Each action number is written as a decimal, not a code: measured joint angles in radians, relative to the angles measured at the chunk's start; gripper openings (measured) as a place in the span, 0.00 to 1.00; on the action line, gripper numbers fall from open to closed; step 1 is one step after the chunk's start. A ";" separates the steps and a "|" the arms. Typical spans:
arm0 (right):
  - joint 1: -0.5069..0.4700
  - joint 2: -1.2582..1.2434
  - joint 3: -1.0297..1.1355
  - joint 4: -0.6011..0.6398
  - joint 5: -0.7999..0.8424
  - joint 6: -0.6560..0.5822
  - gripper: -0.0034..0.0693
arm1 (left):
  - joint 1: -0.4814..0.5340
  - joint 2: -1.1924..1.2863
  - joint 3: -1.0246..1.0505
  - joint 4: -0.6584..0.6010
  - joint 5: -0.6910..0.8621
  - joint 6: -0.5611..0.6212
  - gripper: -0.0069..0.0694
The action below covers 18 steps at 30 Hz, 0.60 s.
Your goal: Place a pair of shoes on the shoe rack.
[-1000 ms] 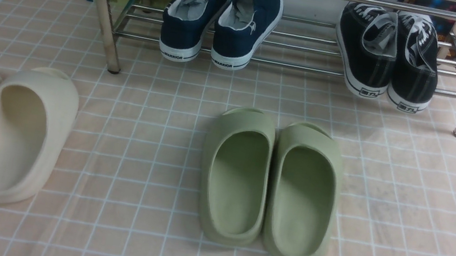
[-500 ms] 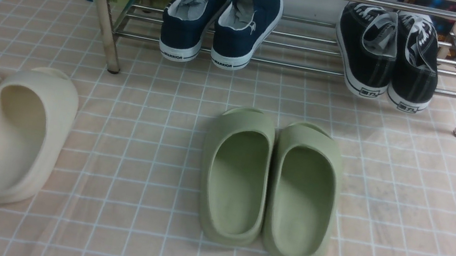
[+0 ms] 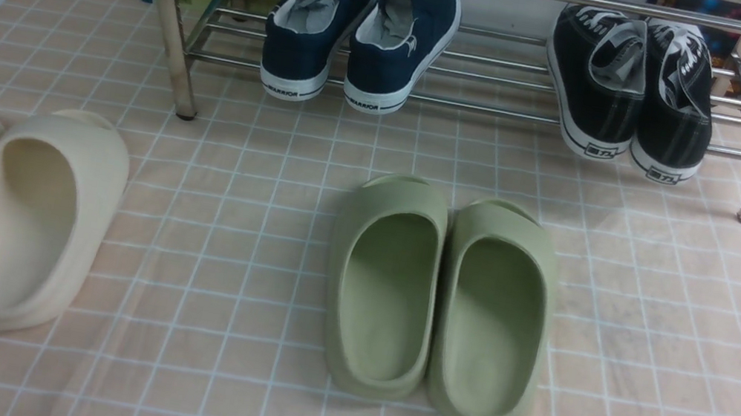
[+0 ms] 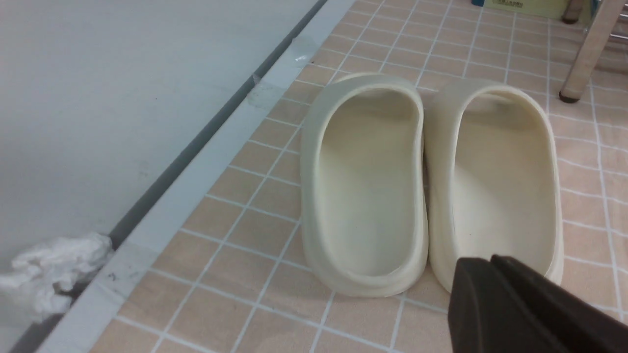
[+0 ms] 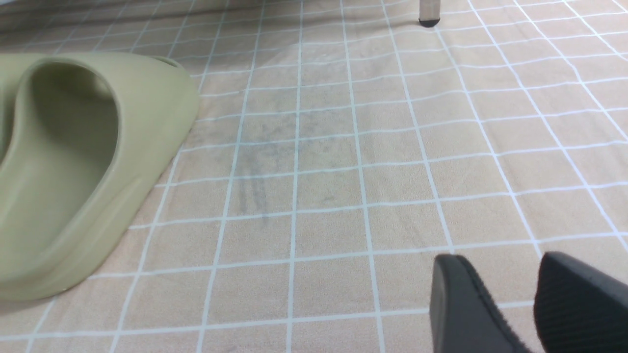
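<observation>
Resting side by side on the thin chrome bars of the shoe rack (image 3: 484, 69), the navy canvas shoes (image 3: 361, 37) show white rubber soles. Smooth green foam slides (image 3: 437, 302) sit on the tiled floor (image 3: 653, 361). The left claw (image 4: 490, 264) is pressed closed and empty; the right claw (image 5: 500, 284) gapes, ribbed pads (image 5: 574, 294) holding nothing.

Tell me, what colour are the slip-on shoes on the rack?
Navy blue, with white soles. The slip-on shoes show best in the front view.
</observation>
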 joint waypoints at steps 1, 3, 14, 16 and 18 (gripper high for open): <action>0.000 0.000 0.000 0.000 0.000 0.000 0.37 | 0.012 -0.001 0.001 -0.030 -0.063 0.096 0.14; 0.000 0.000 0.000 0.000 0.000 0.000 0.37 | 0.046 -0.001 0.001 -0.130 -0.151 0.256 0.14; 0.000 0.000 0.000 0.000 0.000 0.000 0.37 | 0.242 -0.188 0.169 -0.837 -0.586 1.014 0.14; 0.000 0.000 0.000 0.000 0.000 0.000 0.37 | 0.243 -0.213 0.215 -0.887 -0.602 1.064 0.14; 0.000 0.000 0.000 0.000 0.000 0.000 0.37 | 0.243 -0.217 0.233 -0.906 -0.593 1.086 0.14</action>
